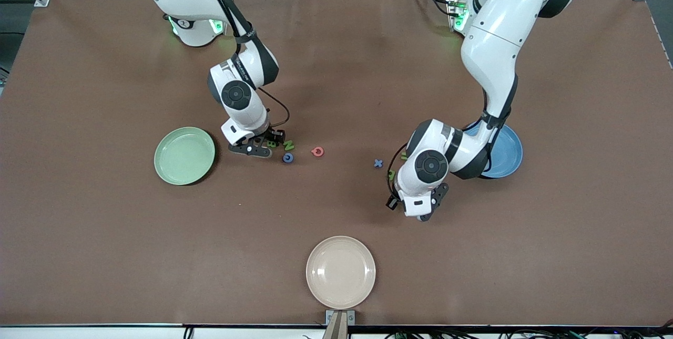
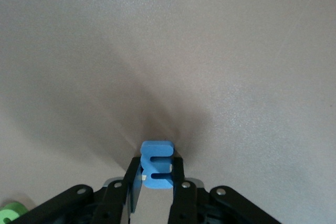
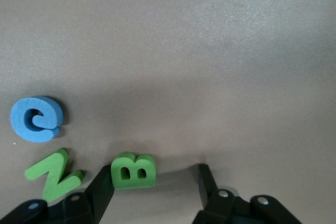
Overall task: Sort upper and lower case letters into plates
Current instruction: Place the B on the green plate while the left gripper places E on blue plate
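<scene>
My left gripper (image 2: 156, 167) is shut on a blue capital E (image 2: 156, 156), low over bare table; in the front view the gripper (image 1: 424, 217) hides the letter. My right gripper (image 3: 156, 176) is open, down at the table around a green capital B (image 3: 134, 171). The B rests against one finger, and the other finger (image 3: 206, 178) stands apart from it. Beside it lie a green N (image 3: 52, 174) and a blue lowercase e (image 3: 35, 119). The pale green plate (image 1: 184, 155) lies beside the right gripper (image 1: 268, 142). The left arm partly hides the blue plate (image 1: 509, 155).
A red letter (image 1: 317, 151) and a blue x (image 1: 378, 163) lie mid-table. Small green letters (image 1: 391, 174) sit by the left arm's wrist. A cream plate (image 1: 340, 271) lies at the table edge nearest the front camera.
</scene>
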Motion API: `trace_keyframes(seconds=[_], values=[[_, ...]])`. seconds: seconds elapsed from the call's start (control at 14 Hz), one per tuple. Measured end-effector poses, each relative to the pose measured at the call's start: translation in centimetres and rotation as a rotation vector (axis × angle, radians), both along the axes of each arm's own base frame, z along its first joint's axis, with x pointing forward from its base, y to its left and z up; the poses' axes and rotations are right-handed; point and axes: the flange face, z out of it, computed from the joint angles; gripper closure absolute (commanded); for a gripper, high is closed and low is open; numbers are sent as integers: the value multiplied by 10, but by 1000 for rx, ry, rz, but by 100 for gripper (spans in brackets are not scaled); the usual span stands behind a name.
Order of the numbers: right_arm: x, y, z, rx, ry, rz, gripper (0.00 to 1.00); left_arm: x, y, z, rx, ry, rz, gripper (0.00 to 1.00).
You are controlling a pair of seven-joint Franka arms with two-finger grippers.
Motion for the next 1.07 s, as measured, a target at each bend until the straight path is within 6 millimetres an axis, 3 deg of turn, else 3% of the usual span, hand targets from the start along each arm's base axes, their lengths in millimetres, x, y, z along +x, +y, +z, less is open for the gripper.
trace_keyframes(seconds=[0.21, 0.43, 0.64, 0.78, 0.93, 1.07], values=[[2, 2, 2, 3, -5, 1, 66, 3, 0, 4, 8, -15, -9, 88], [3, 1, 5, 2, -4, -2, 98, 14, 8, 34, 44, -54, -43, 90], [5, -1, 5, -1, -2, -7, 100, 11, 36, 79, 111, 7, -190, 92], [15, -16, 10, -18, 18, -16, 100, 2, 67, 101, 123, 33, -258, 92], [34, -49, 33, -23, 52, 9, 100, -16, 100, 109, 132, 65, -331, 92], [55, -99, 68, -5, 74, 47, 100, -35, 131, 111, 131, 98, -429, 91]])
